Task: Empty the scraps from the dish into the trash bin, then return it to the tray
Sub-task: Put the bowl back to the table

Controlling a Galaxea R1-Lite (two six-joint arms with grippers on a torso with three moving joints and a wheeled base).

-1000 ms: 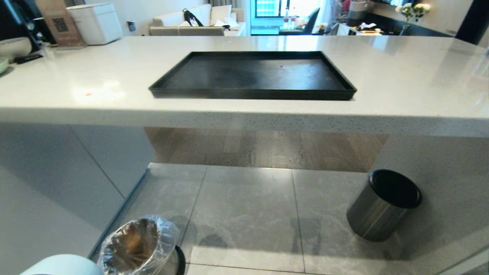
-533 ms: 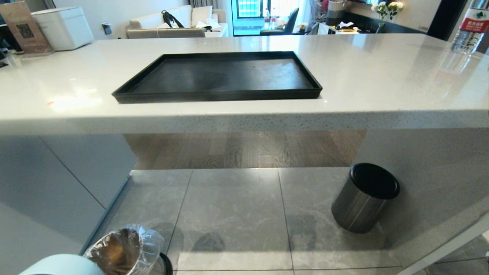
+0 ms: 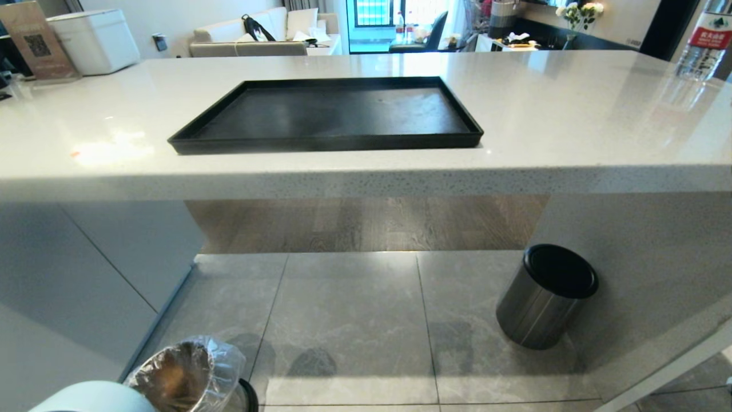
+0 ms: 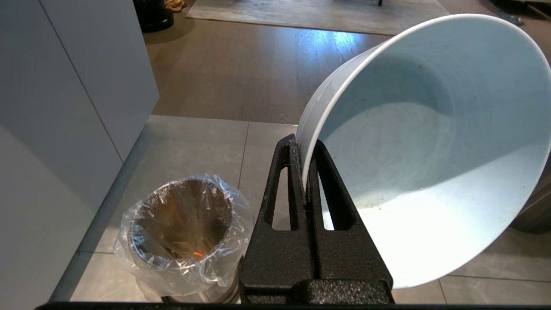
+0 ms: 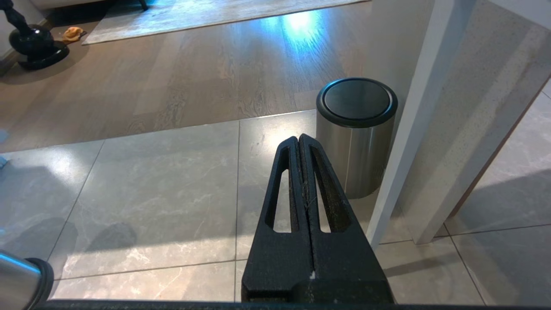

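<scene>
My left gripper [image 4: 304,144] is shut on the rim of the dish [image 4: 430,150], a pale blue-white bowl held tilted on its side above the floor. Its inside holds only a few specks. The dish's edge also shows low in the head view's left corner [image 3: 94,397]. Beside and below it stands the trash bin [image 4: 185,224] [image 3: 183,375], lined with crinkly clear plastic, and an orange bit of the scraps [image 4: 198,255] lies inside. The black tray [image 3: 326,140] lies bare on the counter. My right gripper [image 5: 298,140] hangs shut and empty over the floor tiles.
A brushed-steel cylinder with a black top [image 3: 546,297] [image 5: 355,129] stands on the floor by the counter's support. The white counter [image 3: 572,114] overhangs the floor. A white box [image 3: 94,40] and a water bottle [image 3: 706,40] sit at its far corners. Grey cabinets [image 3: 86,274] close off the left.
The whole head view shifted left between the first two frames, so the camera turned; since then it holds still. The dish stays in the same corner, still gripped.
</scene>
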